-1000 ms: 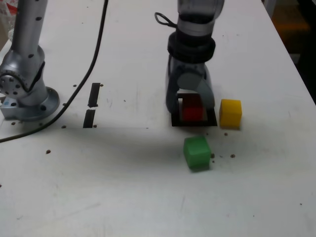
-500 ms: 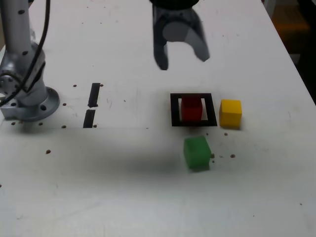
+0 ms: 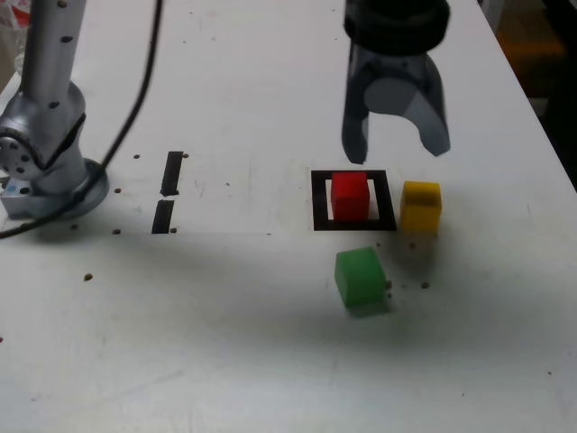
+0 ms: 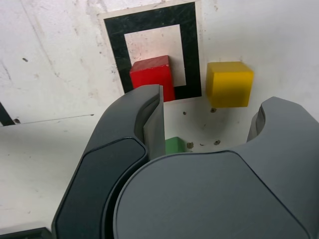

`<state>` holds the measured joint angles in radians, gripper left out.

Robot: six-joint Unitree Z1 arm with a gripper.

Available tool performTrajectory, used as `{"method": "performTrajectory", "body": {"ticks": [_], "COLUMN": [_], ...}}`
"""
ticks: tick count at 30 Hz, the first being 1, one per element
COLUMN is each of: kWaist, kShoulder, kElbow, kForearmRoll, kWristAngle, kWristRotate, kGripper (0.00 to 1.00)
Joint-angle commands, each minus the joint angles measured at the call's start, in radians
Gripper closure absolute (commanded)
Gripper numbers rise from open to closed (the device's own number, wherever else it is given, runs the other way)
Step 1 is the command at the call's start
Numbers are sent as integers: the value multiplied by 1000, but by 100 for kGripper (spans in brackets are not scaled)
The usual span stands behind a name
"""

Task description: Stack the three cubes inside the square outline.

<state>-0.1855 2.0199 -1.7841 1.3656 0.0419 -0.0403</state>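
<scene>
Grey two-fingered pincer [image 3: 395, 144], jaws spread and empty, lifted clear of small solid red cube [image 3: 350, 196], a second ago straddled inside flat thin black square outline [image 3: 317, 200]; now shifted toward small solid yellow cube [image 3: 420, 205]. First block judged placed, two left to stack. Red cube below pincer, upright, within outline's white interior. Yellow cube just below pincer tip, outside outline's edge. Small solid green cube [image 3: 361, 277] nearer the camera, in front of red cube, on white tabletop [image 3: 252, 343].
</scene>
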Motion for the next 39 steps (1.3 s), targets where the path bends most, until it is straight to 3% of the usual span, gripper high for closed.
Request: {"method": "performTrajectory", "body": {"ticks": [1, 39], "kWaist": [-4, -3], "kShoulder": [15, 224], "kElbow": [-16, -70], "kForearmRoll": [-2, -95], "kWristAngle": [-5, -56], "kWristRotate": [7, 51], "kGripper": [27, 27]}}
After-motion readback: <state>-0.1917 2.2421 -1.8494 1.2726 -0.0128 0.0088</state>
